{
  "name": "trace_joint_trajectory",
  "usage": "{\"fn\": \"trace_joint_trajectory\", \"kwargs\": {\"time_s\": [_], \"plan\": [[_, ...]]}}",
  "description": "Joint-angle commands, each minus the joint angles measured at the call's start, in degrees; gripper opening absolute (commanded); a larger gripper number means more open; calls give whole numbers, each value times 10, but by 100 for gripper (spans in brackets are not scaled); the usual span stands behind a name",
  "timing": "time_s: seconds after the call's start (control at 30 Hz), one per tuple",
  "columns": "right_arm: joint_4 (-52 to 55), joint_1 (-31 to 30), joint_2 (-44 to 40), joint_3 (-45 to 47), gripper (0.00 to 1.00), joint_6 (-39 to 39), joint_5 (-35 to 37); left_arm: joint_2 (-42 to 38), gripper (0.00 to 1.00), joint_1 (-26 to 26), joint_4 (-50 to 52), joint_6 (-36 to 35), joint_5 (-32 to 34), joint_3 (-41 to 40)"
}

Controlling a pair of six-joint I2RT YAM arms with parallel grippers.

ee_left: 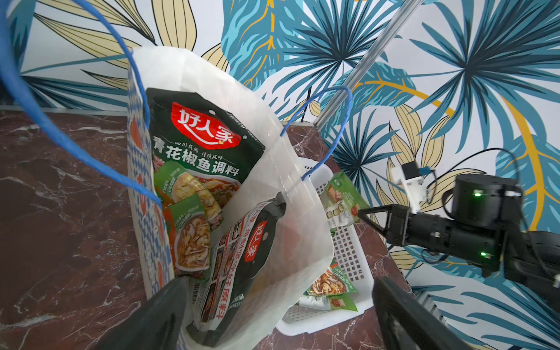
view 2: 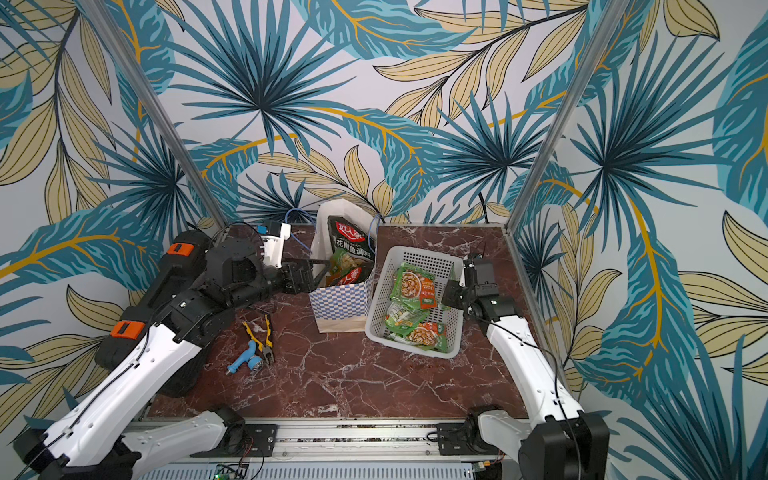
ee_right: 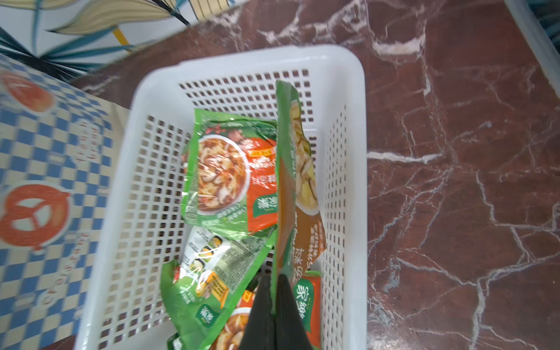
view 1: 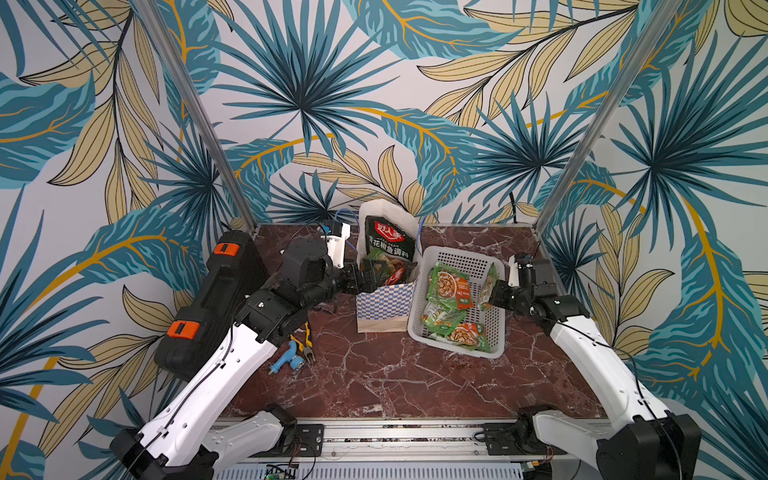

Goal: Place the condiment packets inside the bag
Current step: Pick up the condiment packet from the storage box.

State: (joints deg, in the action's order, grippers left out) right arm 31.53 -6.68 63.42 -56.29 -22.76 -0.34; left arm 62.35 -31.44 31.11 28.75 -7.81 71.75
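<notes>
Now, right gripper pinches packet (green).

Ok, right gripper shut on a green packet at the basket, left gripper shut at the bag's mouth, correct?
No: the left gripper is open at the mouth of the bag, jaws spread wide in the left wrist view. The right gripper is shut on a green packet at the basket.

Blue-and-white checkered bag, white perforated basket, bright green packets, red-logo dark packet, maroon marbled table
</notes>
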Motion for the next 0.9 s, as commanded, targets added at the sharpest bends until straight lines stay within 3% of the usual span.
{"fn": "trace_joint_trajectory", "kwargs": {"time_s": [0.0, 0.17, 0.5, 0.87], "plan": [[3, -14, -39, -28, 0, -7, -4, -16, 100, -1, -5, -12, 21, -22], [6, -31, -90, -63, 0, -13, -16, -23, 100, 0, -8, -16, 27, -32], [-59, -77, -131, -133, 0, -34, -132, -27, 100, 0, -17, -19, 35, -52], [-149, -180, -71, -216, 0, -49, -270, -35, 100, -1, -19, -20, 37, -59]]}}
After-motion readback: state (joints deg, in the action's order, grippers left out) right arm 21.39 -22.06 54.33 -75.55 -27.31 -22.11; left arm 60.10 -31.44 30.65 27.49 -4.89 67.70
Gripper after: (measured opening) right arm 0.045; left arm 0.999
